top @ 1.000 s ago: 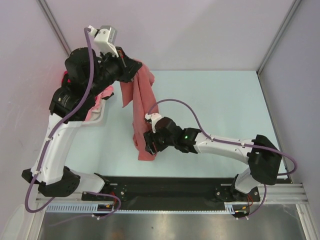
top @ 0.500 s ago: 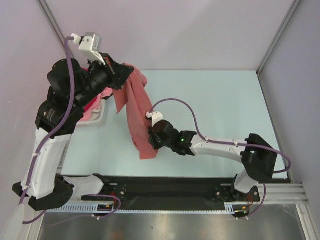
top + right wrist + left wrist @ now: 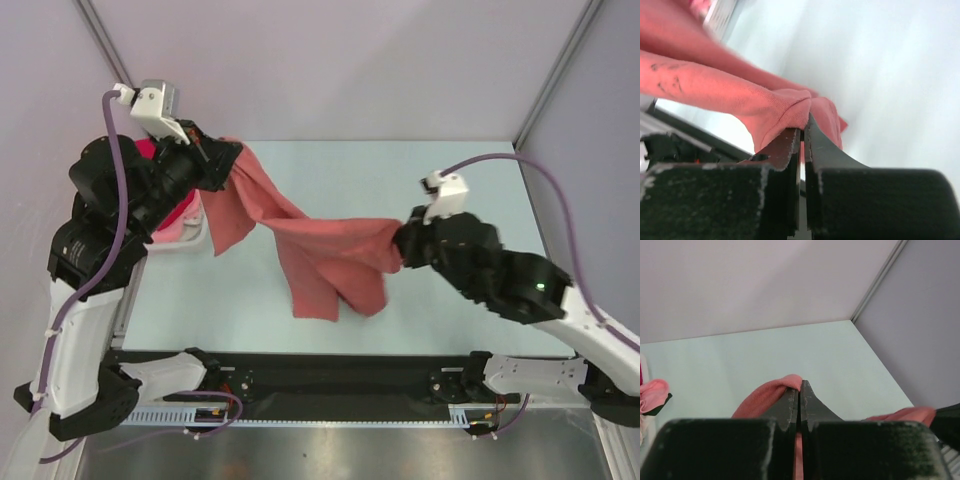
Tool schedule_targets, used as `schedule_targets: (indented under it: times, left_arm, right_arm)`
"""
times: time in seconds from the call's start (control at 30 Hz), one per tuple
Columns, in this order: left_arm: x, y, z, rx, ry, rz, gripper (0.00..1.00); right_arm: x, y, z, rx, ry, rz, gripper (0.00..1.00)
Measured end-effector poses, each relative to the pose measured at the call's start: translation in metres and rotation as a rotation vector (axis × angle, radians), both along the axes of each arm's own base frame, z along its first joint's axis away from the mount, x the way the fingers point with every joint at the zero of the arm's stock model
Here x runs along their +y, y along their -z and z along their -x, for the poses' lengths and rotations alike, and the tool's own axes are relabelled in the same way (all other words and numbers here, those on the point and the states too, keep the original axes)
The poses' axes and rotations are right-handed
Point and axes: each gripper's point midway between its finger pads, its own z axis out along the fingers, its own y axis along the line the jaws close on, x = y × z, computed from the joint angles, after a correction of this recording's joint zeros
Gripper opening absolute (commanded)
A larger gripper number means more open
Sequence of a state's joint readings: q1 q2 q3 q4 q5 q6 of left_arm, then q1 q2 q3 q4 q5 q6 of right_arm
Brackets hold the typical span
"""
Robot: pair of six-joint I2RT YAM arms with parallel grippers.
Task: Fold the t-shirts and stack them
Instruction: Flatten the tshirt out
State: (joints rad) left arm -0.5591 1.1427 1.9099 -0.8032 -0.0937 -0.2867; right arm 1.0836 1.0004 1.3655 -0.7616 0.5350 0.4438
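The salmon-red t-shirt hangs in the air between the two arms, above the surface. Its long axis runs on a slant from the upper left of the top view down to the middle right. The left gripper is clenched on one end of it at the upper left, just beside the white basket. Its own camera shows the jaws pressed together with a fold of cloth between them. The right gripper is clamped on the other end at the middle right, and its wrist view also shows cloth bunched in the closed jaws. The loose body of the shirt sags below this line, toward the lower centre of the frame. Each arm has one end, so neither is nearer. I judge that laying the shirt flat depends on this slanted line, because the bare surface lies under it and to the right.
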Motion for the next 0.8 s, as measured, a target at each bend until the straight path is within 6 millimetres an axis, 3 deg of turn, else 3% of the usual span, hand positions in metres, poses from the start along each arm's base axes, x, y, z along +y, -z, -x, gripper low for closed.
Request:
schedule_targets:
  times: [0.23, 0.37, 0.5, 0.67, 0.8]
  left_arm:
    - [0.007, -0.001, 0.019, -0.002, 0.019, 0.026, 0.00]
    - [-0.001, 0.006, 0.037, 0.012, 0.103, 0.055, 0.00]
    - [-0.020, 0.024, 0.056, 0.052, 0.249, 0.065, 0.00]
    - [-0.041, 0.043, 0.079, 0.112, 0.420, 0.072, 0.00]
    - [-0.058, 0.052, 0.091, 0.159, 0.539, 0.108, 0.00]
  right_arm:
    - [-0.090, -0.076, 0.005, -0.091, 0.197, -0.015, 0.00]
    - [-0.122, -0.117, 0.012, -0.146, 0.269, -0.079, 0.00]
    - [-0.151, -0.142, 0.019, -0.212, 0.324, -0.123, 0.00]
    - [-0.167, -0.171, 0.021, -0.298, 0.348, -0.131, 0.00]
    - [-0.172, -0.193, 0.009, -0.368, 0.410, -0.073, 0.00]
